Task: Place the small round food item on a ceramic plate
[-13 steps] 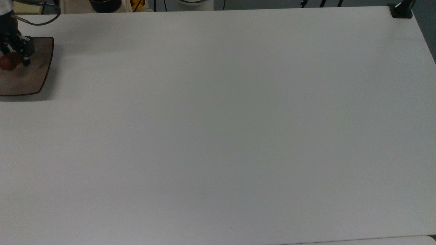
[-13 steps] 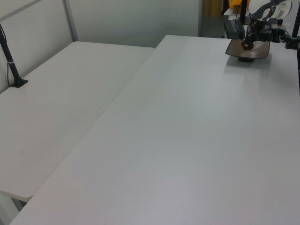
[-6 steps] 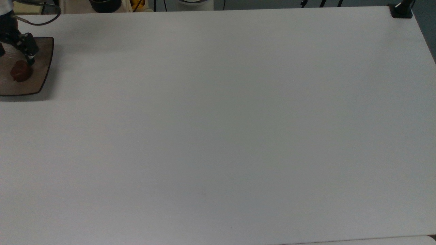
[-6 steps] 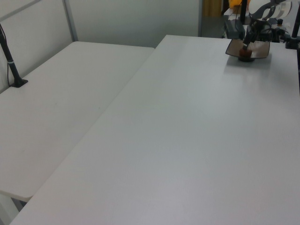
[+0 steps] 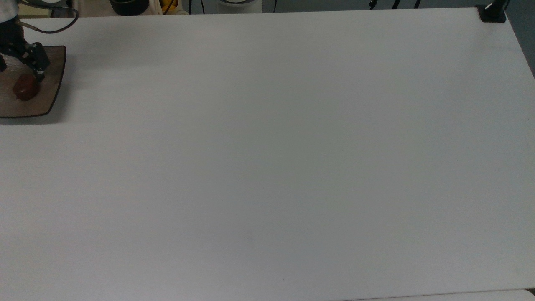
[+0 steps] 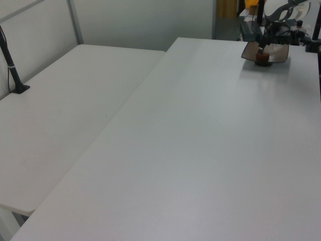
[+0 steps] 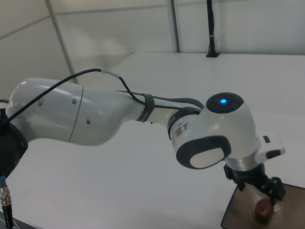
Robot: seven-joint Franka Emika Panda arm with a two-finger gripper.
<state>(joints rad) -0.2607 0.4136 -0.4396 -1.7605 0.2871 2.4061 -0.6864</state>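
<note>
The ceramic plate (image 5: 44, 98) sat at the far left edge of the top view, cut off by the frame, near the back edge of the white table (image 5: 276, 150). To the top view's right of the plate the table ran bare and wide all the way to a black clamp base (image 5: 492, 13) at the far corner. In the left view the plate (image 6: 277, 52) lay at the table's distant end, with a second white table (image 6: 65, 115) adjoining along the left view's left.

The small round food item (image 5: 24, 89) rested on the plate, free of any grip. The jaws (image 5: 21, 71) hung just above it, spread apart and released, one black fingertip (image 5: 39, 74) poised close over the item's upper right as the top view showed it. In the right view the item (image 7: 262, 208) lay on the plate (image 7: 243, 214) directly below the jaws (image 7: 259, 191), a small gap between them, with the white arm (image 7: 119, 117) reaching in from the right view's left.
</note>
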